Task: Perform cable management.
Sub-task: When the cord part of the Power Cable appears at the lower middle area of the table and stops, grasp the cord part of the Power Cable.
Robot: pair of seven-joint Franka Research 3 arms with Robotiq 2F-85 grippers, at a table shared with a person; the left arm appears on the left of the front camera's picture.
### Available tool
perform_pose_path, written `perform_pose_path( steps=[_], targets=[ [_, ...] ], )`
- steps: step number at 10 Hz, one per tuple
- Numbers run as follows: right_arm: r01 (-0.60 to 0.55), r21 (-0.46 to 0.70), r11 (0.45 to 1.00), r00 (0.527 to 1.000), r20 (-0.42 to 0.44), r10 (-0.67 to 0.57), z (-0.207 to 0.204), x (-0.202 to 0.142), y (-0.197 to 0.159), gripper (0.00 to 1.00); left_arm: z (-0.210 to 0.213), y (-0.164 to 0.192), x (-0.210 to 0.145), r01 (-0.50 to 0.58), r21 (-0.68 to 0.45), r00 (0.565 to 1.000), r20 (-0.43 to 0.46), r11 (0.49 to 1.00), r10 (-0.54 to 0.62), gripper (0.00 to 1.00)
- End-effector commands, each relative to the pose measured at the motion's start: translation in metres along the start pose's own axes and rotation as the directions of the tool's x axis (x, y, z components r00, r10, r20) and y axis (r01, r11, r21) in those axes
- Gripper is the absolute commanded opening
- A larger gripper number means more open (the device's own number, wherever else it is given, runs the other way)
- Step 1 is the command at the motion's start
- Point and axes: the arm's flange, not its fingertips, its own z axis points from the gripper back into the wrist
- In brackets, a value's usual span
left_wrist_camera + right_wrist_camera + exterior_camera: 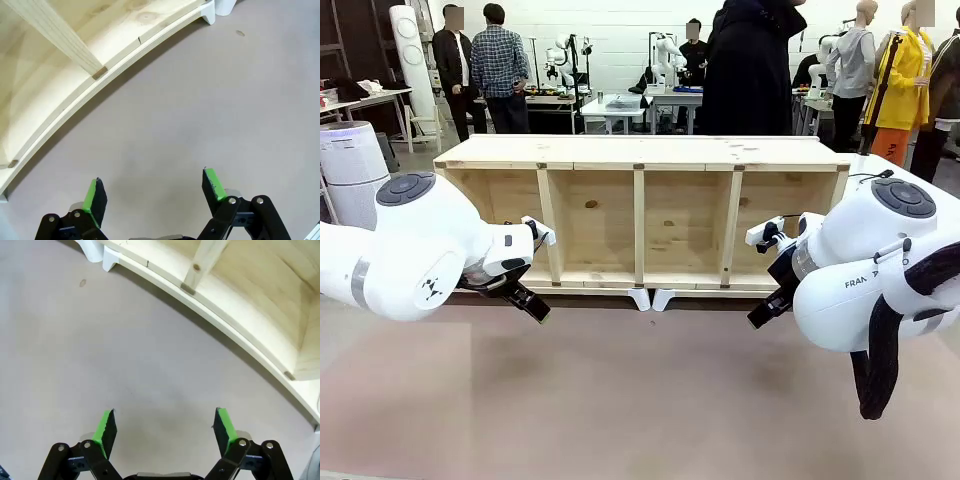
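Front view has both arms low before the wooden shelf [640, 152], the left gripper [530, 305] and right gripper [763, 312] angled down and inward over the table [640, 400]. Both wrist views show the jaws spread wide, holding nothing. The cable [872, 177], thin and black, shows by the shelf's upper right end, just above the right arm.

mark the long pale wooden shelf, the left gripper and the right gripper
long pale wooden shelf [640, 152], front view, top board
left gripper [152, 179], left wrist view, midway between its open fingertips
right gripper [165, 416], right wrist view, midway between its open fingertips
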Motion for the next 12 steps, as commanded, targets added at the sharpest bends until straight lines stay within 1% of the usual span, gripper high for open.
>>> perform_pose_path(
  steps=[1,8,9,12],
  targets=[
    [0.0,0.0,1.0,1.0,0.0,0.0,0.0,0.0,0.0,1.0,0.0,0.0,0.0,0.0,0.0,1.0,0.0,1.0,0.0,1.0],
    [-0.001,0.0,1.0,1.0,0.0,0.001,0.0,0.0,0.0,1.0,0.0,-0.002,0.0,0.005,0.0,1.0,0.0,1.0,-0.005,1.0],
    [0.003,-0.03,1.0,1.0,-0.011,-0.004,0.007,-0.006,-0.003,1.0,0.004,0.002,-0.002,0.022,-0.007,1.0,-0.005,1.0,-0.022,1.0],
    [0.042,-0.109,0.993,0.999,-0.019,-0.044,0.063,-0.049,-0.024,1.0,0.062,0.017,-0.044,0.019,0.009,0.999,0.043,1.0,-0.02,1.0]
  ],
)
